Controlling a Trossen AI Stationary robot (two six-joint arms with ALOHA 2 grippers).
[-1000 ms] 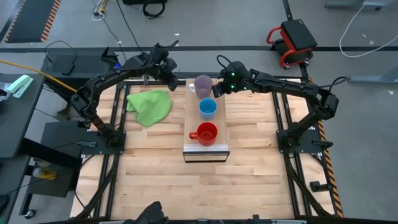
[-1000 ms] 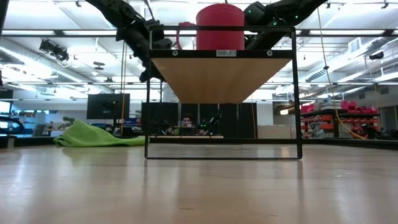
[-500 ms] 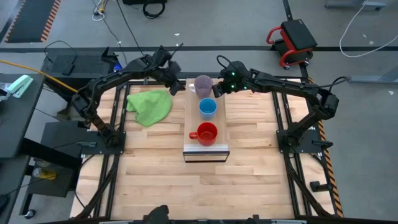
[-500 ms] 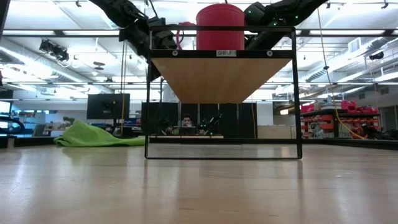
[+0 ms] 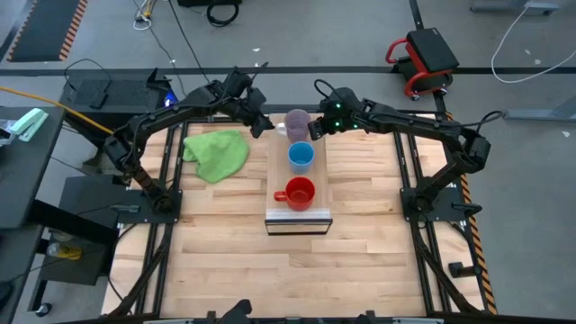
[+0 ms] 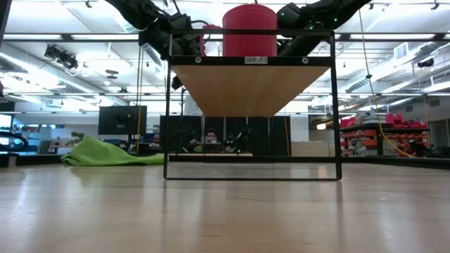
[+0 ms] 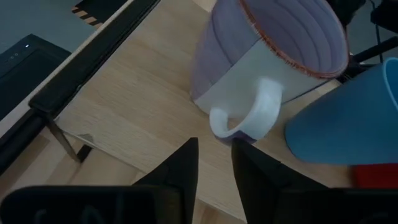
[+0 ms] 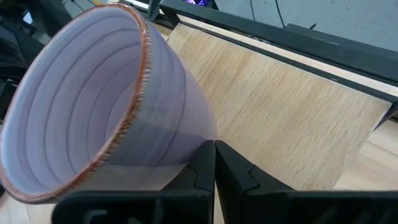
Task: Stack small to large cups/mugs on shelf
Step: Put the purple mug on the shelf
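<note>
Shelf (image 5: pixel 278 175): raised plank on the tabletop (image 5: pixel 360 261), carrying three cups in a row.
Purple mug (image 5: pixel 295 123): far end of the shelf, upright, handle toward the left arm; opaque, ridged inside, rim worn brown.
Blue cup (image 5: pixel 301 157): middle of the shelf, just beside the purple mug.
Red mug (image 5: pixel 299 193): near end of the shelf, handle to its left.
Left pincer (image 7: pixel 214 163): released, fingers parted a little, just short of the purple mug's handle and not touching it.
Right pincer (image 8: pixel 215 163): clenched, fingers together, tips against the purple mug's wall near its base; whether it pinches anything I cannot tell.
Handling: the purple mug looks like thick, fairly heavy, ridged glazed ceramic, stiff but easy to tip or slide; a grip through the handle loop or across the rim looks safest.
Cloth (image 5: pixel 219 151): on the tabletop left of the shelf, apart from the cups.
</note>
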